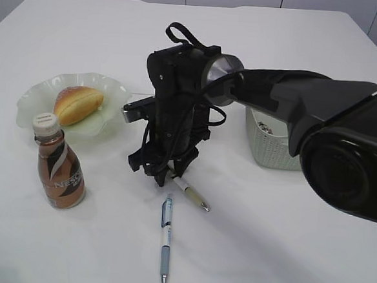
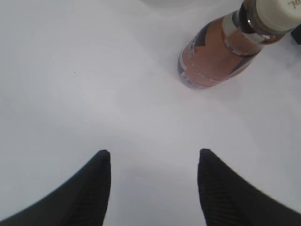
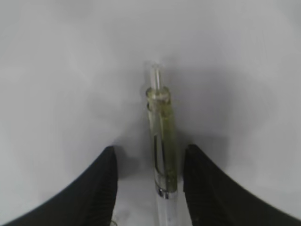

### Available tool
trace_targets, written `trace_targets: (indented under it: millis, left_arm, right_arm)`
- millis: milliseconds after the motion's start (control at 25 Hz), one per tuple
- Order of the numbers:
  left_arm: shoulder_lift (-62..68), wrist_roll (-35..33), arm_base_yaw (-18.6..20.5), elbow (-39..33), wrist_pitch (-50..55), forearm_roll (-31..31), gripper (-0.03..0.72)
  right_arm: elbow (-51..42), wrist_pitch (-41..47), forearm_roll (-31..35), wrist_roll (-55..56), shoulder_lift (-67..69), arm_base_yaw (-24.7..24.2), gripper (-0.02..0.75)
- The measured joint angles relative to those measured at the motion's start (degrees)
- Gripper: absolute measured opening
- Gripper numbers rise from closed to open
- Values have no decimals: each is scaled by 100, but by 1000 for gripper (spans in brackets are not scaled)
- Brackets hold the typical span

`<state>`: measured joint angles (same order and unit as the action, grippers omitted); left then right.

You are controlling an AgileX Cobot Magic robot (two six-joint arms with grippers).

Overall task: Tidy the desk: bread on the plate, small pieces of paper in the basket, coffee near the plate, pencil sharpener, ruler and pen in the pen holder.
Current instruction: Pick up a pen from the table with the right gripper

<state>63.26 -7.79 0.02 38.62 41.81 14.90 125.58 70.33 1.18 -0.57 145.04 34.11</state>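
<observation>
Right gripper (image 3: 149,188) sits low at frame centre, jaws apart astride the yellow-green pen (image 3: 161,141) lying on the table, not clamped yet. Risk: the slim barrel sits nearer one finger, so closing may roll or flick it away. Left gripper (image 2: 154,186) wide, empty.

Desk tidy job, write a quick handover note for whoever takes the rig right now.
Right gripper: open, fingers either side of the yellow pen on the table, not closed yet.
Left gripper: open, empty, above bare table near the coffee bottle.
Done: bread on the plate; coffee beside it.
Left: yellow pen and blue pen still on the table. Basket holds something. Pen holder, ruler, sharpener not visible.
</observation>
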Motion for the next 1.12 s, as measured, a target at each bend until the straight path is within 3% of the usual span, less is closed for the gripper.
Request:
trace_targets:
  millis: [240, 560, 1120]
  left_arm:
    - [0, 0, 0, 0, 0, 0, 433]
    - [0, 0, 0, 0, -32, 0, 433]
    - [0, 0, 0, 0, -79, 0, 433]
  right_arm:
    - [12, 2, 0, -9, 9, 0, 332]
    - [12, 2, 11, -9, 9, 0, 88]
    - [12, -12, -118, 211, -875, 0, 62]
